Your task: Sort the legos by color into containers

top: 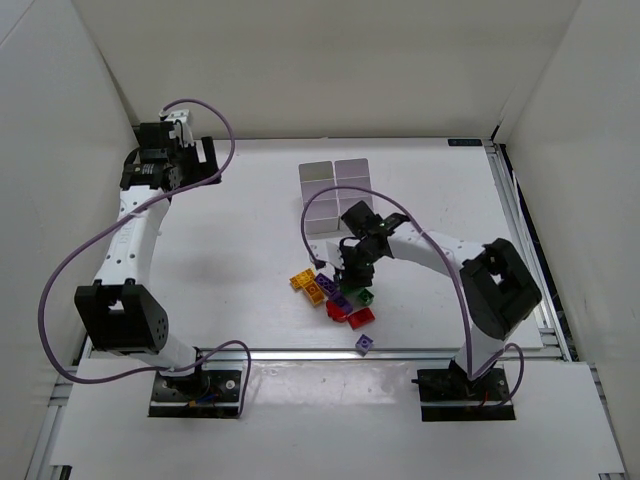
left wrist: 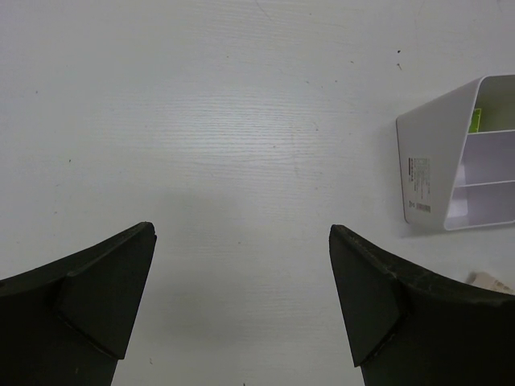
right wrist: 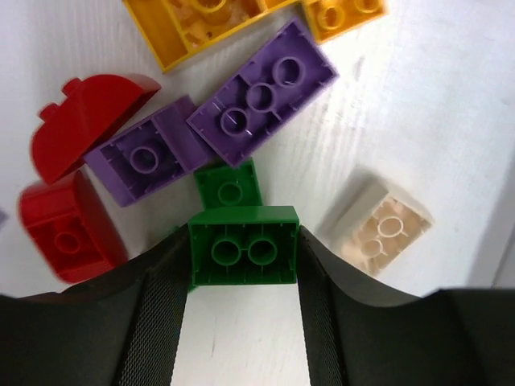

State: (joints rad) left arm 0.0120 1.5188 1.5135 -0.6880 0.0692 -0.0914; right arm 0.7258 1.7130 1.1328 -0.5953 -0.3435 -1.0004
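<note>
The legos lie in a pile (top: 335, 295) right of the table's middle. In the right wrist view my right gripper (right wrist: 243, 256) is shut on a green brick (right wrist: 243, 245), hollow side up, one finger pressed on each side. Around it lie a smaller green brick (right wrist: 229, 186), two purple bricks (right wrist: 261, 95), two red ones (right wrist: 64, 233), orange ones (right wrist: 201, 24) and a tan one (right wrist: 378, 225). The white containers (top: 335, 190) stand just behind the pile. My left gripper (left wrist: 241, 297) is open and empty over bare table at the far left (top: 190, 160).
One purple brick (top: 365, 343) lies alone near the front edge. In the left wrist view the bins (left wrist: 463, 153) show at the right, with a yellow-green brick (left wrist: 475, 121) in one cell. White walls enclose the table on three sides.
</note>
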